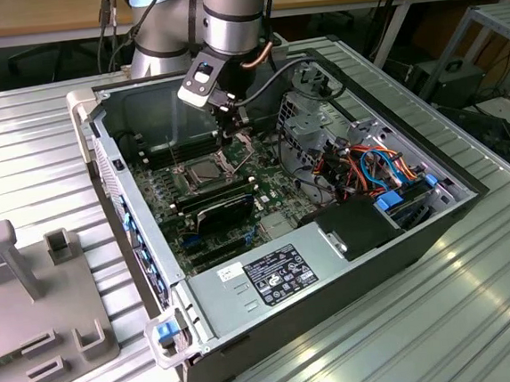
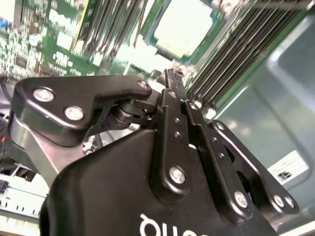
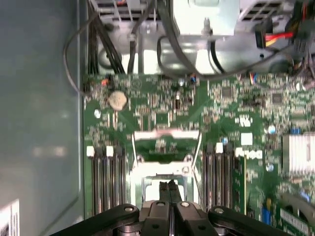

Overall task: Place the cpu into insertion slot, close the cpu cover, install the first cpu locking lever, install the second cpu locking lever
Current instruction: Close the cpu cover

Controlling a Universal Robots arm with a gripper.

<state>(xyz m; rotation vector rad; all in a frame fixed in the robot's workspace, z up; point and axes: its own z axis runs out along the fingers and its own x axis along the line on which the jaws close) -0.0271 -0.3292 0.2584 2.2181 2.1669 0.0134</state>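
The gripper (image 1: 235, 132) hangs inside the open computer case (image 1: 402, 232), jaws clenched together on nothing, close over the cpu (image 2: 189, 27). The cpu lies in the insertion slot (image 1: 186, 174), between memory slots (image 3: 106, 182), toward the motherboard's (image 1: 273, 189) edge by the case wall.

You can read no print here: the black label (image 1: 280, 275) on the power supply (image 1: 221, 290), beside the motherboard (image 1: 270, 182), is too fine.

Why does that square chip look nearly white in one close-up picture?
Second wrist view: light glares off the cpu, washing it pale, while the black tool in front reads dark. Exterior view: softer light, so it looks dull grey.
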